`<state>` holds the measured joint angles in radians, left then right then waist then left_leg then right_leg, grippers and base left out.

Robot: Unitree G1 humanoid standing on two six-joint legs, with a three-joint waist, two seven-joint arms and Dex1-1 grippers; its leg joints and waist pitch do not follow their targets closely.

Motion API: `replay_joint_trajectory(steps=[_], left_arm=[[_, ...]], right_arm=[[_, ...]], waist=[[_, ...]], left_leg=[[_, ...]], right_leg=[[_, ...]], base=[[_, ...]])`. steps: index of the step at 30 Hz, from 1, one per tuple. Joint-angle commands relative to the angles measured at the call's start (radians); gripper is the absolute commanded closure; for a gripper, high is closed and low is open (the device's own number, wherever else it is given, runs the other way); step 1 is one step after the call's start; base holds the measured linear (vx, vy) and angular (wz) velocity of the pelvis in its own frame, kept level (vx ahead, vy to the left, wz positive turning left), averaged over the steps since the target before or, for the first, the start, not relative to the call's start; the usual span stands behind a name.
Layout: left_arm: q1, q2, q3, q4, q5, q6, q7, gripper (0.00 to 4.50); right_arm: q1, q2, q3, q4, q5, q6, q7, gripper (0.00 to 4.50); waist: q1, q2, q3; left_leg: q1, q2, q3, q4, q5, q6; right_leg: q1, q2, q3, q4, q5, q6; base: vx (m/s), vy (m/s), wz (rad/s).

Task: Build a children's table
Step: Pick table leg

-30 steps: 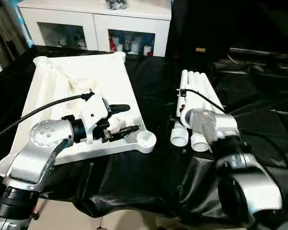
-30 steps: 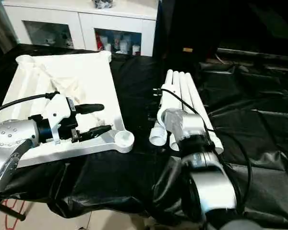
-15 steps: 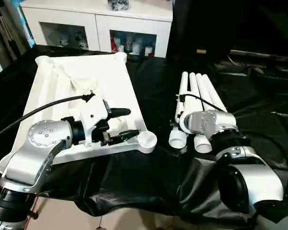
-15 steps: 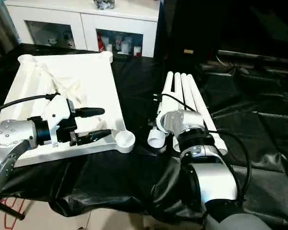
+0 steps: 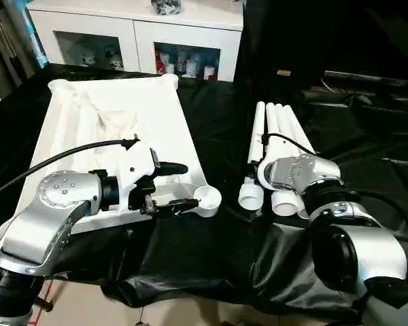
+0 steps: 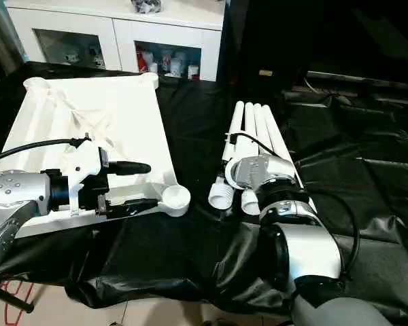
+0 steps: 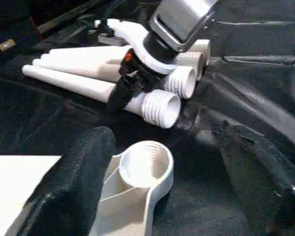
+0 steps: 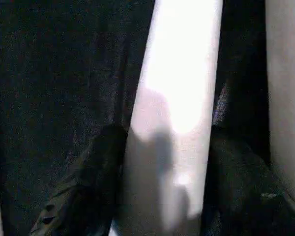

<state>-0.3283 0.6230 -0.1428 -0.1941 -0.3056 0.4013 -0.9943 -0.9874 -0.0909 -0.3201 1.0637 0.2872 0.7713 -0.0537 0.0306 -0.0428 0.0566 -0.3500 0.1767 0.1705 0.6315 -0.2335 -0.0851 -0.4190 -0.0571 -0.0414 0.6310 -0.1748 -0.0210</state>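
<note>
Nearest me, my left gripper (image 5: 171, 185) stands wide open at the near right corner of the tabletop (image 5: 122, 115), one black finger over the rim and the other just off the near edge, bracketing the round corner socket (image 5: 207, 197) without pinching anything. The tabletop lies upside down on the black cloth (image 5: 211, 251), white, its ribbed underside up, a socket at each corner that I can make out.

To its right, well apart from it across bare cloth, the four legs (image 5: 280, 132) lie side by side in a bundle, long white tapered tubes with their threaded thick ends toward me and their thin ends pointing away. My right gripper (image 7: 125, 91) is down on this bundle near the thick ends. From the right wrist camera its fingers (image 8: 83, 187) sit either side of one leg (image 8: 179, 98), narrowed about it, but I cannot tell whether they have truly clamped it.

I judge this as the first leg pick-up: no leg is fitted yet. Next I need a firm hold, then lift that leg clear of its neighbours, stand its threaded end over the corner socket and screw it in with the left taking hold of the leg too.

Farthest off, a white cabinet (image 5: 136, 30) stands beyond the cloth.
</note>
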Motion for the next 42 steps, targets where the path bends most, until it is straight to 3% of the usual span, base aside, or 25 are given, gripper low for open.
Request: replay_joint_trajectory(steps=[1,2,5,11,14,15,16,17,19,20,21,22,23,24,26,27,28,29,32,37,42], left_arm=[[-0.022,-0.003,0.006,0.018,0.023,-0.023,0.021,0.22],[-0.026,-0.005,0.009,0.026,0.027,-0.025,0.026,0.22],[-0.045,-0.010,0.023,0.048,0.029,-0.016,0.040,0.00],[-0.068,-0.043,0.044,0.068,-0.001,-0.011,0.064,0.00],[-0.096,-0.084,0.053,0.093,-0.005,-0.008,0.106,0.00],[-0.108,-0.099,0.057,0.103,-0.006,0.003,0.125,0.00],[-0.146,-0.142,0.067,0.147,0.028,-0.011,0.205,0.00],[-0.146,-0.142,0.067,0.147,0.028,-0.011,0.205,0.00],[-0.206,-0.216,0.095,0.213,0.055,-0.023,0.329,0.00],[-0.215,-0.229,0.101,0.220,0.054,-0.024,0.346,0.00],[-0.256,-0.294,0.143,0.234,-0.003,0.016,0.400,0.00],[-0.265,-0.308,0.153,0.234,-0.022,0.038,0.408,0.00],[-0.283,-0.335,0.173,0.230,-0.064,0.086,0.423,0.00],[-0.305,-0.362,0.194,0.231,-0.105,0.143,0.444,0.00],[-0.320,-0.377,0.206,0.233,-0.129,0.178,0.458,0.00],[-0.370,-0.445,0.268,0.264,-0.241,0.252,0.508,0.00],[-0.372,-0.448,0.270,0.265,-0.247,0.255,0.509,0.00],[-0.413,-0.508,0.325,0.297,-0.347,0.309,0.548,0.00],[-0.442,-0.555,0.367,0.317,-0.419,0.351,0.573,0.00],[-0.484,-0.613,0.435,0.330,-0.524,0.446,0.636,0.00],[-0.491,-0.632,0.448,0.315,-0.577,0.479,0.661,0.00]], right_arm=[[-0.007,-0.004,-0.017,0.009,0.021,0.011,-0.005,2.24],[-0.009,-0.005,-0.020,0.006,0.024,0.012,-0.003,2.24],[-0.017,-0.008,-0.040,-0.016,0.043,0.030,0.002,2.55],[-0.018,-0.011,-0.059,-0.092,0.073,0.083,0.015,2.64],[0.007,0.001,-0.067,-0.227,0.102,0.056,0.023,2.65],[0.020,0.005,-0.061,-0.278,0.103,0.046,0.028,2.65],[0.071,0.010,-0.008,-0.411,0.086,-0.016,0.085,2.65],[0.071,0.010,-0.008,-0.411,0.086,-0.016,0.085,2.65],[0.155,-0.008,0.074,-0.601,0.089,-0.028,0.195,2.65],[0.168,-0.011,0.081,-0.629,0.098,-0.023,0.213,2.65],[0.226,-0.031,0.097,-0.748,0.173,0.028,0.316,2.65],[0.241,-0.035,0.098,-0.775,0.195,0.041,0.341,2.65],[0.270,-0.044,0.100,-0.831,0.241,0.069,0.393,2.65],[0.298,-0.059,0.106,-0.882,0.278,0.096,0.435,2.65],[0.315,-0.066,0.109,-0.915,0.296,0.111,0.454,2.65],[0.360,-0.089,0.111,-1.016,0.371,0.154,0.519,2.66],[0.362,-0.090,0.110,-1.021,0.375,0.155,0.522,2.66],[0.401,-0.104,0.106,-1.103,0.441,0.170,0.586,2.66],[0.436,-0.115,0.105,-1.164,0.484,0.165,0.650,2.66],[0.478,-0.131,0.104,-1.228,0.528,0.173,0.704,2.66],[0.496,-0.146,0.118,-1.245,0.529,0.168,0.704,2.66]], waist=[[-0.002,0.012,-0.062],[-0.003,0.016,-0.062],[-0.002,0.016,-0.064],[0.000,0.016,-0.067],[0.005,0.014,-0.068],[0.006,0.010,-0.070],[0.008,0.010,-0.068],[0.015,0.011,-0.066],[0.016,0.008,-0.068],[0.017,0.007,-0.066],[0.019,0.005,-0.067],[0.022,0.003,-0.068],[0.027,0.005,-0.069],[0.028,0.005,-0.068],[0.032,-0.001,-0.067],[0.029,-0.001,-0.066],[0.039,0.002,-0.066],[0.039,-0.002,-0.064],[0.042,-0.004,-0.063],[0.037,-0.004,-0.063],[0.040,-0.004,-0.066]], left_leg=[[-0.003,0.035,-0.004,-0.087,-0.121,-0.047],[-0.003,0.035,-0.005,-0.087,-0.121,-0.048],[-0.002,0.034,-0.004,-0.086,-0.116,-0.048],[-0.003,0.033,-0.002,-0.084,-0.075,-0.037],[-0.002,0.033,-0.001,-0.083,-0.061,-0.033],[-0.003,0.034,-0.001,-0.083,-0.042,-0.026],[-0.003,0.034,-0.002,-0.084,-0.042,-0.022],[0.000,0.035,0.001,-0.082,-0.051,-0.020],[-0.001,0.036,-0.001,-0.084,-0.052,-0.021],[-0.003,0.036,-0.002,-0.085,-0.053,-0.019],[-0.005,0.034,-0.003,-0.085,-0.039,-0.010],[-0.004,0.034,0.000,-0.083,-0.039,-0.008],[-0.001,0.040,-0.004,-0.083,-0.045,0.001],[-0.003,0.038,-0.003,-0.084,-0.049,0.005],[-0.007,0.035,-0.005,-0.083,-0.044,0.015],[-0.008,0.034,-0.004,-0.082,-0.052,0.014],[-0.003,0.031,-0.001,-0.075,-0.063,0.015],[-0.006,0.030,-0.001,-0.079,-0.070,0.024],[-0.009,0.032,-0.006,-0.080,-0.080,0.030],[-0.014,0.029,-0.009,-0.080,-0.061,0.035],[-0.014,0.032,-0.011,-0.079,-0.027,0.039]], right_leg=[[0.053,-0.066,0.046,-0.064,-0.227,-0.180],[0.054,-0.066,0.045,-0.063,-0.225,-0.180],[0.054,-0.065,0.045,-0.062,-0.208,-0.185],[0.059,-0.064,0.045,-0.055,-0.129,-0.208],[0.060,-0.064,0.046,-0.054,-0.102,-0.209],[0.062,-0.064,0.047,-0.051,-0.072,-0.214],[0.062,-0.065,0.046,-0.051,-0.074,-0.211],[0.059,-0.065,0.047,-0.058,-0.083,-0.198],[0.063,-0.065,0.047,-0.058,-0.092,-0.190],[0.067,-0.064,0.047,-0.060,-0.092,-0.188],[0.072,-0.065,0.048,-0.061,-0.080,-0.187],[0.077,-0.065,0.050,-0.060,-0.069,-0.189],[0.070,-0.070,0.048,-0.059,-0.071,-0.205],[0.072,-0.069,0.048,-0.060,-0.077,-0.209],[0.072,-0.069,0.046,-0.064,-0.100,-0.217],[0.071,-0.069,0.046,-0.066,-0.124,-0.216],[0.072,-0.070,0.048,-0.075,-0.153,-0.214],[0.072,-0.068,0.048,-0.079,-0.177,-0.212],[0.071,-0.069,0.042,-0.086,-0.251,-0.181],[0.068,-0.066,0.039,-0.094,-0.296,-0.147],[0.069,-0.065,0.037,-0.090,-0.243,-0.152]], base=[[0.000,0.000,0.00],[0.000,0.000,0.00],[0.000,0.000,0.00],[0.000,0.000,0.00],[0.000,0.000,0.00],[0.000,0.000,0.00],[0.000,0.000,0.00],[0.000,0.000,0.00],[0.000,0.000,0.00],[0.000,0.000,0.00],[0.000,0.000,0.00],[0.000,0.000,0.00],[0.000,0.000,0.00],[0.000,0.000,0.00],[0.000,0.000,0.00],[0.000,0.000,0.00],[0.000,0.000,0.00],[0.000,0.000,0.00],[0.000,0.000,0.00],[0.000,0.000,0.00],[0.000,0.000,0.00]])
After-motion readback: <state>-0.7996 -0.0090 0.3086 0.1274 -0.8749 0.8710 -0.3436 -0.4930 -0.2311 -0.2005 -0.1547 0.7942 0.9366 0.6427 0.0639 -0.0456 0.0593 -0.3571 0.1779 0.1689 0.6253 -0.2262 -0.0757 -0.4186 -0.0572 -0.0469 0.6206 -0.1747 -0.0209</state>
